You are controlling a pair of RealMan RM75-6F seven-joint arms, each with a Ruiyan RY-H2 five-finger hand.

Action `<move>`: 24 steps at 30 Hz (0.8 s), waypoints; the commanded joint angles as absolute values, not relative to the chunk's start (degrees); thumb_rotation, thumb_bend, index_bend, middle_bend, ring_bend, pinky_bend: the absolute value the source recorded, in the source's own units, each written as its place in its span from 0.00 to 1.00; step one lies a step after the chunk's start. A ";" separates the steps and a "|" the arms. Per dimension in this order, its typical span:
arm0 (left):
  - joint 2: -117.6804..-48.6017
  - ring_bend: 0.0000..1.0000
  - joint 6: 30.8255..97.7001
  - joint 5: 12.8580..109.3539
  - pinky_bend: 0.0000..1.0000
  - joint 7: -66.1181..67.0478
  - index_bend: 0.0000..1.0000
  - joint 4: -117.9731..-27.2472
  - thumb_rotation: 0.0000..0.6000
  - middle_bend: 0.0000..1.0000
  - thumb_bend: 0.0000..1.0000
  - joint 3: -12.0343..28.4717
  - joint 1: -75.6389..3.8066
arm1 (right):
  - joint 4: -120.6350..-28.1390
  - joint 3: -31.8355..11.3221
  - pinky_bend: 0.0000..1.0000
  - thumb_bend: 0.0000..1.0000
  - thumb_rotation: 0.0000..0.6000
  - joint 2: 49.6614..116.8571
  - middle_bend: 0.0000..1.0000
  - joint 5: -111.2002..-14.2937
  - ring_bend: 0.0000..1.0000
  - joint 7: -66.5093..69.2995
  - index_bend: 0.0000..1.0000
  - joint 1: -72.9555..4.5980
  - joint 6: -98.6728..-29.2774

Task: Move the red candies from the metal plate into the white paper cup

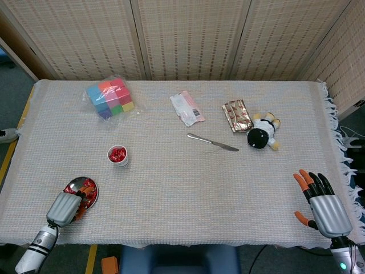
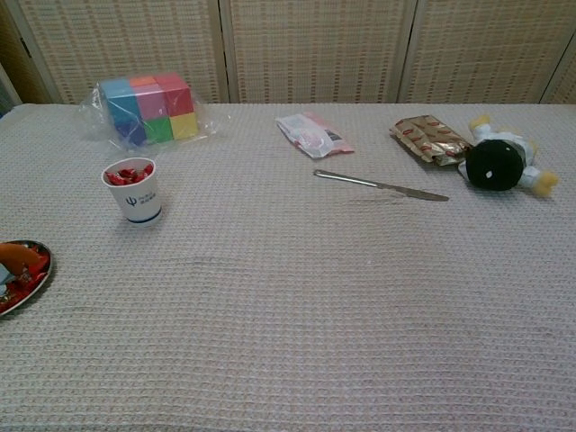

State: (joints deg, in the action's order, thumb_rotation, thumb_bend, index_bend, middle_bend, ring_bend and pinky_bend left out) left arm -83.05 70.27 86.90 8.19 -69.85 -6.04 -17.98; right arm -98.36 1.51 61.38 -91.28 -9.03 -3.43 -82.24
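The tabletop [image 1: 188, 188], covered in a pale waffle-weave cloth, leaves a wide bare stretch across the lower middle and lower right of the head view. The round, shiny metal plate [image 1: 73, 185] sits close to the lower-left edge, with crinkly red candies [image 1: 86, 186] on it. The left robot hand [image 1: 65, 207] lies at the plate's near rim, its orange-tipped fingers [image 1: 80, 198] reaching onto the plate; whether they pinch a candy I cannot tell. The white paper cup [image 1: 118, 156], already holding red candies, stands upright, above and right of the plate and apart from it. The right robot hand [image 1: 321, 204] hovers at the lower-right edge with fingers spread, holding nothing. Along the upper part lie bagged coloured foam blocks [image 1: 110, 97], a pink packet [image 1: 187, 108], a slim metal knife [image 1: 212, 142], a foil wrapper [image 1: 237, 115] and a black-and-white plush toy [image 1: 263, 133]. The chest view shows the cup's blue printed logo and only a sliver of the plate at its left border; neither robot hand's body appears there.
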 commanded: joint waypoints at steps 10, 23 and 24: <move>-84.65 0.88 68.89 86.20 1.00 9.30 0.27 -67.18 1.00 0.34 0.42 -4.77 -17.97 | -98.32 1.34 0.00 0.12 1.00 61.37 0.00 -91.01 0.00 -8.97 0.00 -3.43 -82.31; -85.60 0.88 68.70 86.42 1.00 8.85 0.42 -65.31 1.00 0.50 0.42 -4.11 -17.76 | -98.40 1.32 0.00 0.12 1.00 61.45 0.00 -90.85 0.00 -9.27 0.00 -3.52 -82.11; -85.77 0.88 68.68 86.43 1.00 8.87 0.42 -65.06 1.00 0.50 0.42 -4.05 -17.76 | -98.40 1.32 0.00 0.12 1.00 61.44 0.00 -90.84 0.00 -9.25 0.00 -3.50 -82.13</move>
State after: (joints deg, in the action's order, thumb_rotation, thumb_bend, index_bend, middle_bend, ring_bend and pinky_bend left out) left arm -85.61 68.71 86.42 8.88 -65.25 -4.12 -17.75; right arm -98.40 1.32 61.44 -90.85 -9.25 -3.51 -82.13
